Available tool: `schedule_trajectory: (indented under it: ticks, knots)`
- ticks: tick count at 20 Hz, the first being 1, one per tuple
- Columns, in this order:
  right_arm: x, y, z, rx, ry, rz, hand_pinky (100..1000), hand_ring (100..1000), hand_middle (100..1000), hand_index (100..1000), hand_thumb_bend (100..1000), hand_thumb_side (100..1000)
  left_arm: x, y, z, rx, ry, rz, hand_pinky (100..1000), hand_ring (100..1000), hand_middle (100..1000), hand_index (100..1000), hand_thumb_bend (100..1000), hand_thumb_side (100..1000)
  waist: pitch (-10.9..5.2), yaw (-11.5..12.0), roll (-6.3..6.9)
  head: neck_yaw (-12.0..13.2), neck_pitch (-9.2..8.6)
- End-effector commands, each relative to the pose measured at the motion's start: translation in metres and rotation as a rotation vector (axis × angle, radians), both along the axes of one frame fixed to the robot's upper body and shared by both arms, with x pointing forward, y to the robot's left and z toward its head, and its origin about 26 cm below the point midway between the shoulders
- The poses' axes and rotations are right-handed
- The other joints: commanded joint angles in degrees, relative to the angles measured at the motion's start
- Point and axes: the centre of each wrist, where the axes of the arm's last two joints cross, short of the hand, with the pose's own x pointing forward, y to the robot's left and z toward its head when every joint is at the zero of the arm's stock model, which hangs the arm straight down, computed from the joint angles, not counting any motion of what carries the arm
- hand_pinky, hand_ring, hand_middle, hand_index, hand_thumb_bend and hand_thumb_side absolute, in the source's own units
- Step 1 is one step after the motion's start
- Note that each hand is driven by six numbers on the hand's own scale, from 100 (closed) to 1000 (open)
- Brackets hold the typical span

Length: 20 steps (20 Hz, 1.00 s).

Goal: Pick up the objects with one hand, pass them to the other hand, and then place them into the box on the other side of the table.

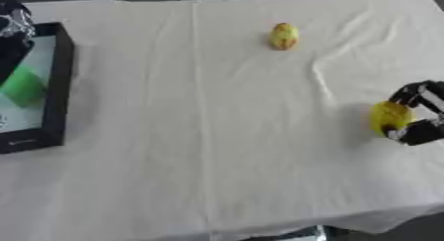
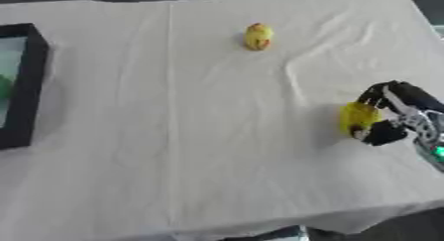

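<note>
So I've got the right robot hand [image 2: 392, 117] curled round a yellow object [image 2: 357, 117] (for the handoff), black box [image 1: 54, 86] waiting far left.

text: none legible | black box [image 1: 57, 86] front edge: faint pale mark, perhaps print, unreadable

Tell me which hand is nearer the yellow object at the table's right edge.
Right. The right hand is curled round the yellow object; the left hand is across the table over the black box.
</note>
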Motion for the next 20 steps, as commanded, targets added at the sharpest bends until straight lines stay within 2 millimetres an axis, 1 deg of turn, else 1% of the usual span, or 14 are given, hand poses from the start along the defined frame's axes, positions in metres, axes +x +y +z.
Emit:
schedule_trajectory:
  ticks: [1, 9, 16, 20]
  knots:
    - [-0.0006, -0.0031, 0.0080, -0.035, -0.025, -0.008, 846, 762, 658, 756, 375, 100, -0.0019, 0.0016, 0.0078, 0.009, -0.023, -0.002, 645, 681, 636, 748, 100, 571, -0.72, -0.09, -0.08, 0.11, -0.61]
    - [0.0003, -0.0049, 0.0052, -0.057, -0.027, -0.028, 853, 763, 656, 764, 373, 100, -0.0017, 0.0008, 0.0064, 0.014, -0.010, -0.010, 645, 684, 637, 747, 100, 573, -0.60, -0.08, 0.13, 0.08, -0.71]
    - [0.0025, -0.0081, 0.0009, -0.072, 0.018, -0.034, 863, 770, 660, 764, 384, 100, -0.0015, -0.0001, 0.0058, 0.017, -0.005, -0.016, 646, 685, 637, 746, 100, 574, -0.46, 0.14, 0.23, 0.06, -0.62]
    - [0.0044, -0.0090, -0.0006, -0.080, 0.048, -0.026, 867, 768, 652, 757, 376, 100, -0.0015, -0.0003, 0.0055, 0.018, -0.002, -0.018, 646, 685, 635, 746, 100, 575, -0.42, 0.29, 0.29, 0.00, -0.65]
